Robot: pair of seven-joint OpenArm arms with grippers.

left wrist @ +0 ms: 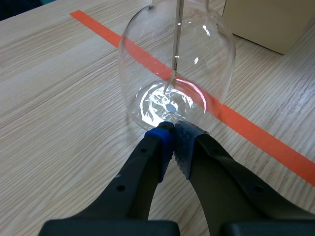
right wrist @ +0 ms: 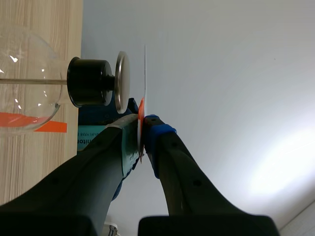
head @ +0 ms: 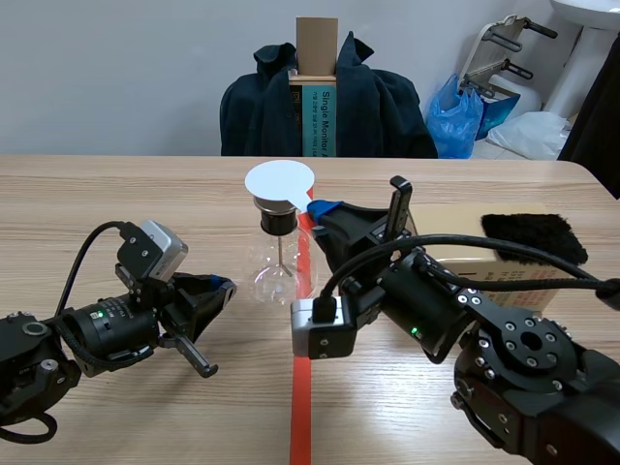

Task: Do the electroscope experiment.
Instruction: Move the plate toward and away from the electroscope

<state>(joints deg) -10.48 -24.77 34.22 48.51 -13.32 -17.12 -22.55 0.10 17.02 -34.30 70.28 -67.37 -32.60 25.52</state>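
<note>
The electroscope is a clear glass flask [head: 276, 273] with a black stopper [head: 276, 221] standing by the orange tape line. A thin white round plate [head: 279, 181] hovers flat just over its top. My right gripper [head: 317, 208] is shut on the plate's orange tab. The right wrist view shows the plate [right wrist: 145, 73] edge-on, close beside the metal disc [right wrist: 121, 76] on the stopper [right wrist: 88, 82], held by the right gripper [right wrist: 142, 125]. My left gripper [left wrist: 173, 129] is shut on nothing, its tips at the flask's [left wrist: 177, 64] base. Inside hang the rod [left wrist: 178, 39] and foil leaves [left wrist: 170, 105].
A cardboard box [head: 484, 266] with a black fur pad [head: 533, 235] on it stands right of the flask, behind my right arm. A chair draped with a dark jacket [head: 325, 107] sits across the table. The left half of the table is bare wood.
</note>
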